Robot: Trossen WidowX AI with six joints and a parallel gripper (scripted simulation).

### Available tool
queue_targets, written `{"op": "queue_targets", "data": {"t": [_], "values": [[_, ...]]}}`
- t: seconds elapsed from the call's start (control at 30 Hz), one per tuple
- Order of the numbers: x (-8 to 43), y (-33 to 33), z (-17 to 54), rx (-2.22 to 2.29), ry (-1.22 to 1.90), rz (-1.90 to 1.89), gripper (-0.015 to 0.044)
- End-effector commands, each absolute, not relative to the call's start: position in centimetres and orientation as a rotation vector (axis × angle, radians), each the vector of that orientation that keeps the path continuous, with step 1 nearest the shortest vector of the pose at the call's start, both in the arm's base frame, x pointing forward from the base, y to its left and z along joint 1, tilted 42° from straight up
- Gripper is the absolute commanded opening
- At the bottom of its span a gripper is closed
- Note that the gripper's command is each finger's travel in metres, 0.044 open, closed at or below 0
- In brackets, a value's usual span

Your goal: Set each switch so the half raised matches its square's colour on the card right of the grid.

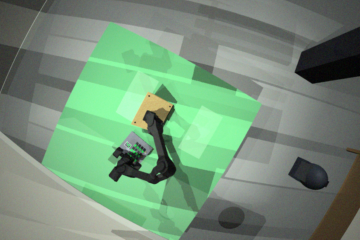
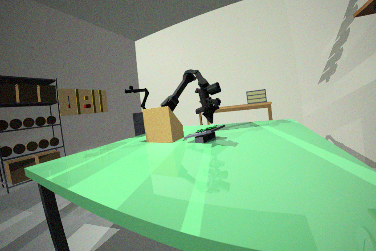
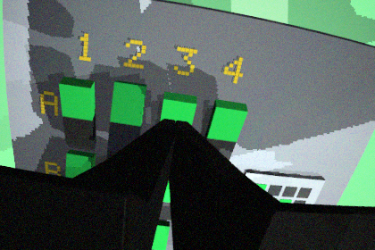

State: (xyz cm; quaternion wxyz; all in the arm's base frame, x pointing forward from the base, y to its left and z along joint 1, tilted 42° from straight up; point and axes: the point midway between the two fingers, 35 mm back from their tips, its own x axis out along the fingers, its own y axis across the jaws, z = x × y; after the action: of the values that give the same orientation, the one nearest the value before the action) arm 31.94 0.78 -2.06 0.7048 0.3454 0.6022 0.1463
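The tilted grey switch panel (image 1: 132, 138) (image 2: 194, 134) (image 3: 290, 75) carries green and dark switches. In the wrist view, A1 (image 3: 78, 102), A3 (image 3: 179, 107) and A4 (image 3: 227, 121) show green far halves that appear raised; A2's appears pressed down. B1 (image 3: 80, 164) shows green, partly covered. My gripper (image 2: 210, 122) (image 3: 173, 131) is shut and empty. Its tips overlap the lower part of A3 in the wrist view and hang just above the panel in the exterior view. The card (image 1: 127, 144) (image 3: 317, 188) shows one green and three dark squares in its far row; its lower rows and most other switches are hidden.
A wooden block (image 1: 151, 105) (image 2: 157, 125) stands beside the panel, with the arm's base on its sloped top. The panel rests on a dark support (image 2: 205, 137) on the green table (image 1: 96, 91) (image 2: 121, 181). Shadows cross the panel.
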Motion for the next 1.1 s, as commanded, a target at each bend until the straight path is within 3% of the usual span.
{"op": "queue_targets", "data": {"t": [0.0, 1.07], "values": [[31.79, 1.05, -2.56, 0.776, 1.348, 0.323, 0.0], [32.1, 1.81, -3.46, 0.777, 1.348, 0.323, 0.0]]}}
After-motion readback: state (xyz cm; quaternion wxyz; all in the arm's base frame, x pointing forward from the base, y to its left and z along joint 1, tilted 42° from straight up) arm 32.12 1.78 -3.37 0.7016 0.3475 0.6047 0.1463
